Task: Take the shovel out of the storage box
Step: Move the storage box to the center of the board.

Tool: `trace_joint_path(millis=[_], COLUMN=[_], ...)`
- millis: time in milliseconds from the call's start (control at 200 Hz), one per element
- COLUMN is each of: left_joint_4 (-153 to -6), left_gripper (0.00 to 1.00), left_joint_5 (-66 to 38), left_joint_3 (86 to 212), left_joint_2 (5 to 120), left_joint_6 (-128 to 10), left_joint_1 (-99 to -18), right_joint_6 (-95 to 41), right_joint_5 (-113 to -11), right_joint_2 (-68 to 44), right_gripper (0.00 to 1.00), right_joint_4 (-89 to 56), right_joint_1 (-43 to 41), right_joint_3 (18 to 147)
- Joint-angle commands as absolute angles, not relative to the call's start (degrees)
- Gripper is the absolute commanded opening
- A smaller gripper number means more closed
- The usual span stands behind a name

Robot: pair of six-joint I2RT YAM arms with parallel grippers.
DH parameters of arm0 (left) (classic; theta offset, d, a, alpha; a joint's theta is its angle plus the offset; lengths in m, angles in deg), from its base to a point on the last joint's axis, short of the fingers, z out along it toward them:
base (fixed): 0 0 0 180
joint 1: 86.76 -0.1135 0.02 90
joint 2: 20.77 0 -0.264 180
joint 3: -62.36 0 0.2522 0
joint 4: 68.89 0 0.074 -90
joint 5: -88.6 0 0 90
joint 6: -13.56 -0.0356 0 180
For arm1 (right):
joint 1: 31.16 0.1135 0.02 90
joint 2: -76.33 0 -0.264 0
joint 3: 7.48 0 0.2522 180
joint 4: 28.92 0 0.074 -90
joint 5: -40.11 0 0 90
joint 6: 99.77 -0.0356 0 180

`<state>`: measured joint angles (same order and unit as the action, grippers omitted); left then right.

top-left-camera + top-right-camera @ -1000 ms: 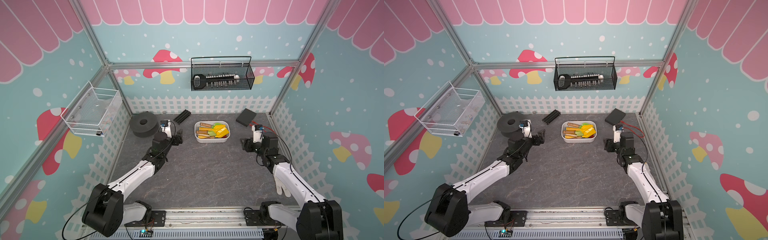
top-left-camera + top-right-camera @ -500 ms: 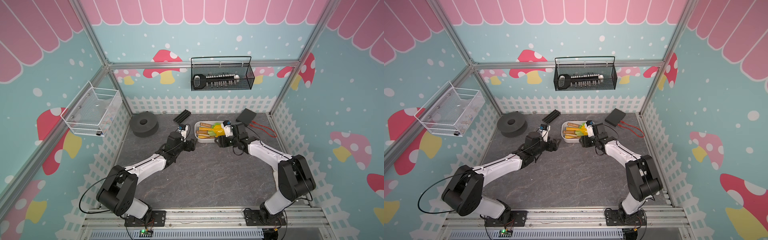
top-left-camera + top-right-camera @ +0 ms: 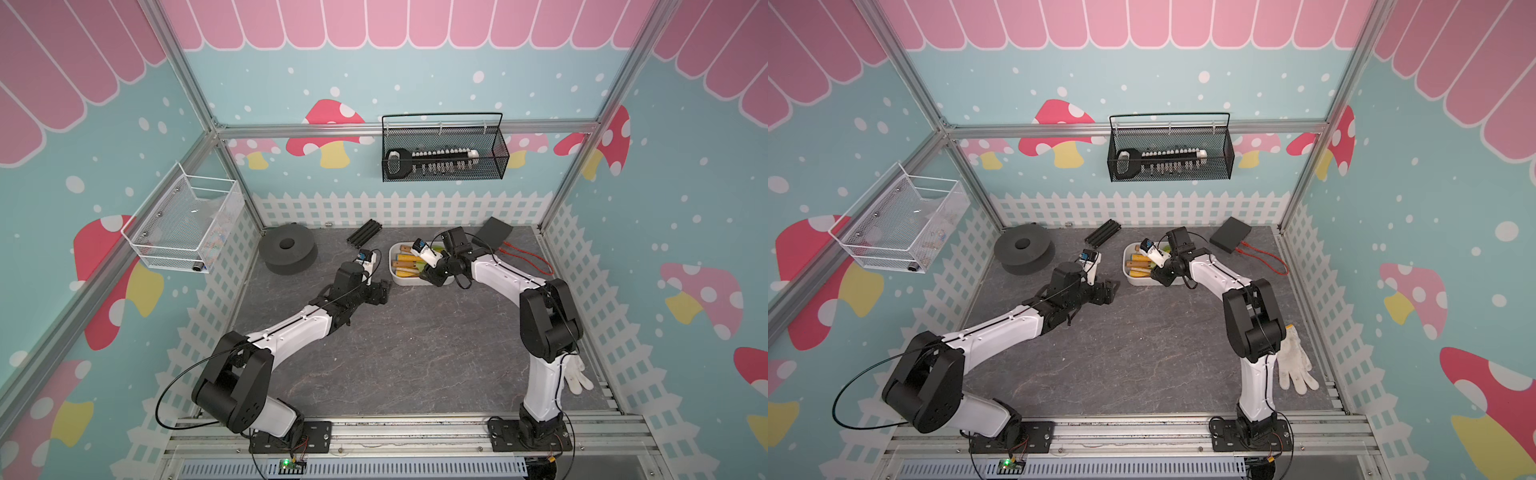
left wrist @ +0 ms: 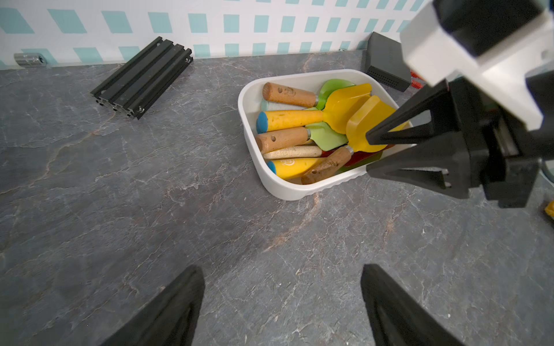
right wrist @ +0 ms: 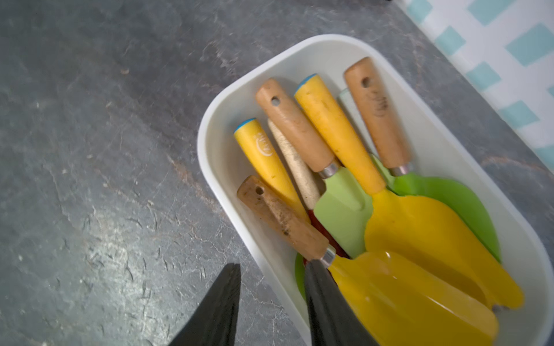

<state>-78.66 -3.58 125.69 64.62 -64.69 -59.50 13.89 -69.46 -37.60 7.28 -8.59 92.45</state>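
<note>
Swung in from both side edges of the bench (image 3: 415,353) since a second ago. Right gripper (image 4: 367,155) fingers apart, straddling the front wall of the storage box (image 4: 287,191); left gripper (image 4: 278,287) spread, empty. Shift inward; clamp only the wood-handled yellow shovel (image 5: 287,224), atop other shovels inside.

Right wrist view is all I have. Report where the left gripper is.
Observer: The left gripper hangs open over the table, short of the storage box, touching nothing.
Operator: Name what lies behind the box.
Observer: A flat black case, with a red cable beside it.
Operator: List anything near my arm's base.
Observer: A white glove lies on the table beside the right arm, seen in both top views.
</note>
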Motion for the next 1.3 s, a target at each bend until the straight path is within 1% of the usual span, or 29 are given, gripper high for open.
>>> trace_joint_path(millis=[0, 95, 220, 375, 515, 690, 845, 1036, 1201, 1296], left_joint_4=[-82.34, -83.13, -82.84, -82.95, -83.73, -84.30, -84.32, -84.58, -84.76, -84.58], left_gripper=[0.86, 0.86, 0.86, 0.86, 0.87, 0.86, 0.87, 0.87, 0.87, 0.87], left_joint_5=[-2.33, -3.27, -5.94, -6.90, -6.58, -6.33, -6.44, -7.09, -6.97, -6.79], left_joint_3=[127.34, 127.59, 127.39, 126.93, 126.93, 127.52, 127.59, 127.89, 127.63, 127.45], left_joint_2=[62.99, 63.23, 63.43, 63.12, 62.98, 63.60, 63.95, 64.74, 64.27, 64.17], left_joint_6=[-64.66, -63.33, -61.04, -61.30, -62.10, -62.64, -62.90, -62.90, -63.07, -63.10], left_joint_1=[-60.55, -61.89, -63.01, -64.35, -64.34, -64.44, -64.44, -64.44, -64.44, -64.44], right_joint_6=[25.08, 27.23, 28.91, 32.18, 35.42, 36.34, 36.56, 33.25, 32.40, 32.98], right_joint_5=[-74.63, -74.65, -73.62, -72.99, -75.47, -76.44, -76.88, -79.34, -80.05, -80.78], right_joint_2=[-38.96, -41.22, -44.02, -48.03, -50.88, -53.39, -52.16, -46.61, -42.85, -41.63], right_gripper=[0.40, 0.39, 0.37, 0.38, 0.40, 0.40, 0.43, 0.52, 0.58, 0.58], right_joint_4=[12.49, 15.67, 16.25, 18.72, 21.47, 24.98, 24.73, 19.40, 19.02, 20.16], right_joint_1=[-8.42, -8.48, -8.48, -8.48, -8.48, -8.48, -8.48, -8.40, -8.14, -7.96], right_joint_3=[95.59, 98.82, 102.02, 106.75, 110.44, 113.90, 112.07, 107.03, 104.16, 102.70])
